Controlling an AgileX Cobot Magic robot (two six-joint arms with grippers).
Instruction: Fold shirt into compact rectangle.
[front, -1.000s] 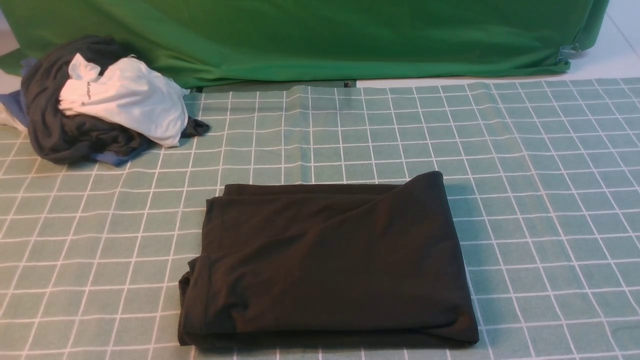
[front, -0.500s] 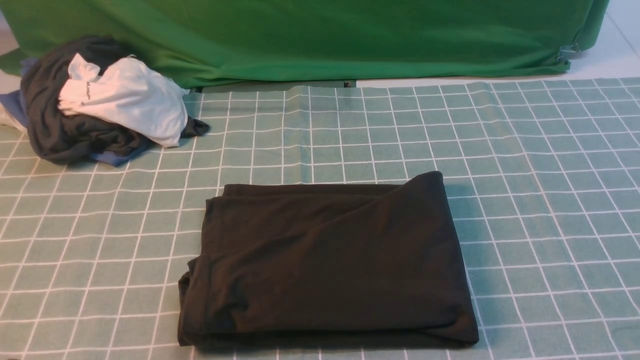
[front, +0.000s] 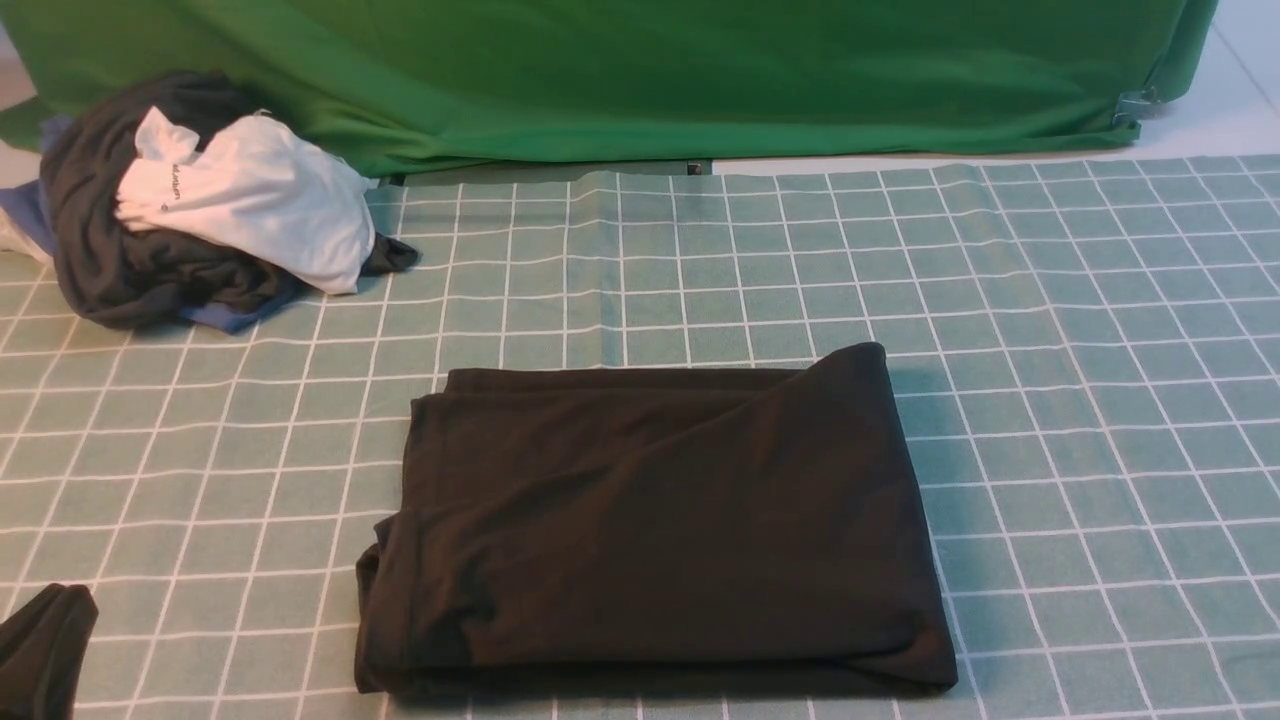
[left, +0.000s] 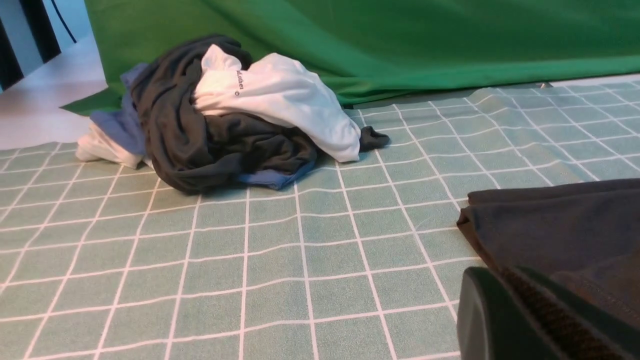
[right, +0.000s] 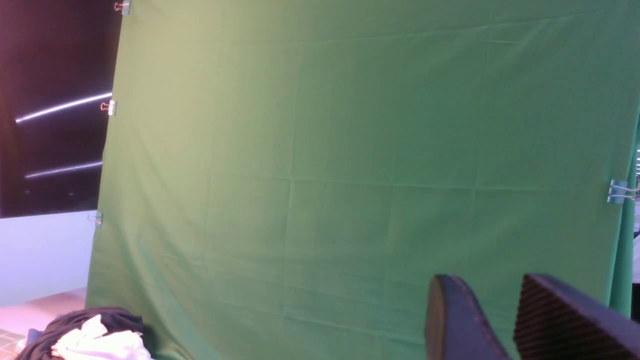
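To the right of your left gripper (left: 505, 287), whose fingers (left: 480, 310) are pressed together with no gap showing, lies the shirt (front: 650, 520), set down as a wide dark rectangle on the checked tablecloth (front: 1050, 350). Its long axis runs across the robot from side to side, and its near left corner is the part closest to those fingers. No cloth is caught between the closed fingers. Your right gripper (right: 487, 292) is held high and aimed at the green backdrop (front: 600, 70). Its fingers (right: 450, 320) stand apart with only green showing between them, so they hold nothing. From there the shirt is out of sight below, which makes the left arm the nearer one for any final tidying. The front view shows neither arm clearly. A dark shape (front: 40, 650) at its lower left edge may be the left gripper or loose cloth, but too little shows to say. The heap of garments (front: 200, 210) sits well beyond the left fingers, apart from the shirt. The chest print and neck label are folded out of view.
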